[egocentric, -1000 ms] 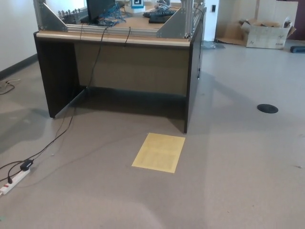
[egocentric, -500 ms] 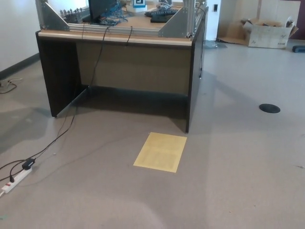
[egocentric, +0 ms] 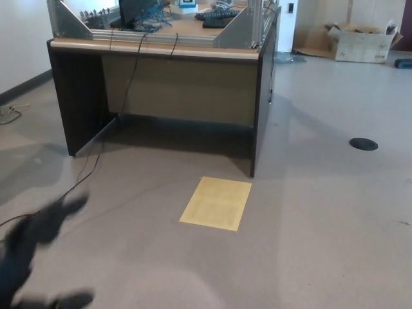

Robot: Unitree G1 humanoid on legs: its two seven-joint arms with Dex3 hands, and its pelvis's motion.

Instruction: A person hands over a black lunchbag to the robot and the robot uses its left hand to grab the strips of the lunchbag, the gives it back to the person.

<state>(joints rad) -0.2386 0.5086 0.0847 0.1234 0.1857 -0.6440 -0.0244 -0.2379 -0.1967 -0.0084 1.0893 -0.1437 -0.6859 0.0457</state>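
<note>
The left hand (egocentric: 35,248) is seen at the bottom left corner of the head view, badly motion-blurred. Its fingers (egocentric: 72,205) look spread apart, one reaching up and to the right and another (egocentric: 71,300) stretched along the bottom edge, with nothing held between them. So it's wide open as far as can be made out, though the blur makes the details mushy. The right hand isn't seen anywhere.

No lunchbag is visible in this shot, and no person either, so where the bag is can't be told.

The rest is pretty much just the room. A dark desk (egocentric: 161,96) with a light wooden top is seen straight ahead, open underneath. A metal frame (egocentric: 241,29) is mounted on top of it, and a tangle of blue wires (egocentric: 149,14) and a keyboard (egocentric: 219,14) are sitting up there too. A black cable (egocentric: 132,80) is draped over the front edge and runs down to the grey floor (egocentric: 322,244), heading toward the left hand.

A yellowish sheet (egocentric: 216,203) is laid flat on the floor just in front of the desk's right leg. A round black disc (egocentric: 364,143) is set in the floor further right, well apart from the sheet. An open cardboard box (egocentric: 360,44) is parked by the back wall at the top right.
</note>
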